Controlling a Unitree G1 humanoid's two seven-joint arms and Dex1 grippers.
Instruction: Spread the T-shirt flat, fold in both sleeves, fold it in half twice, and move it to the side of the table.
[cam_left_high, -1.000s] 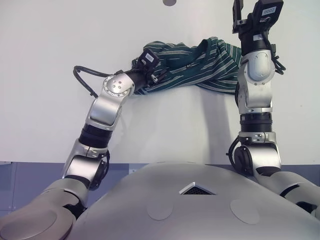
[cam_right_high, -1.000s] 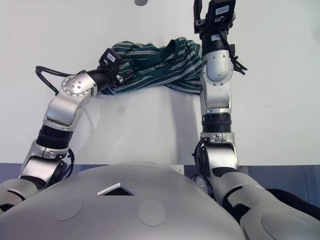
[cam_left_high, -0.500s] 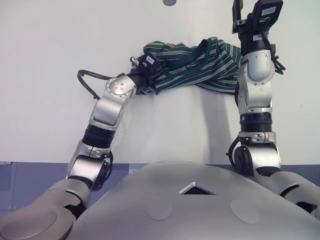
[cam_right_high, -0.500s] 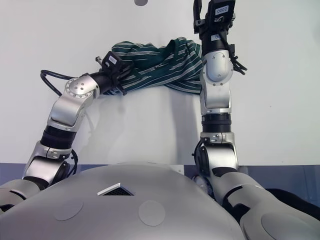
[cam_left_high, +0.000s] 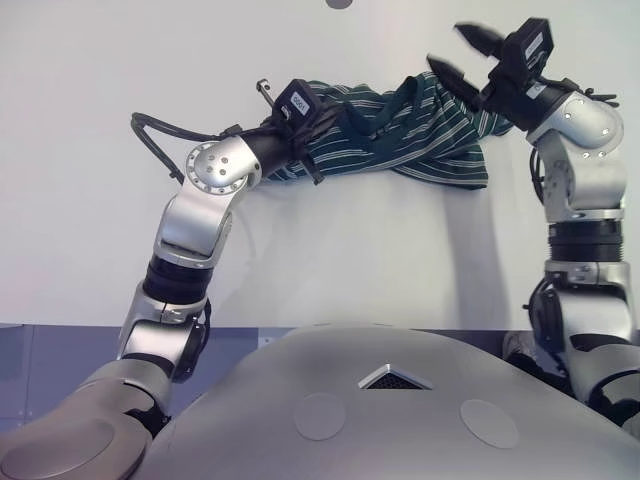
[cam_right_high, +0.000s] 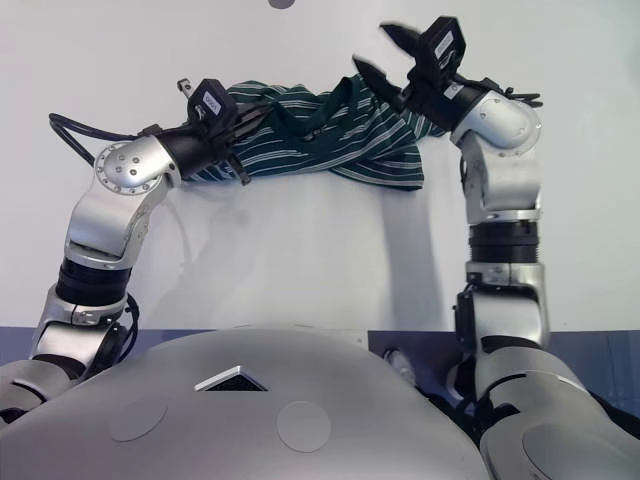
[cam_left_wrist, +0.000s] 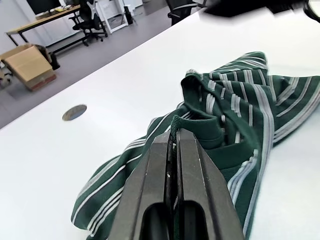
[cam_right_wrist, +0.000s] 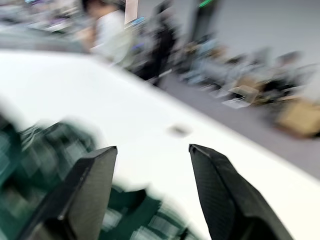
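As left pincer (cam_left_wrist: 173, 139) clamps it, T-shirt (cam_left_wrist: 252, 102) (striped) bunches.

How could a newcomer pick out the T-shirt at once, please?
On the white table, a crumpled T-shirt lies between the left gripper, shut on it, and the open right gripper. It alone is dark green with white stripes.

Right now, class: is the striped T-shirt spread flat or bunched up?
Bunched up: the T-shirt lies twisted in folds, one edge pinched in the left claw.
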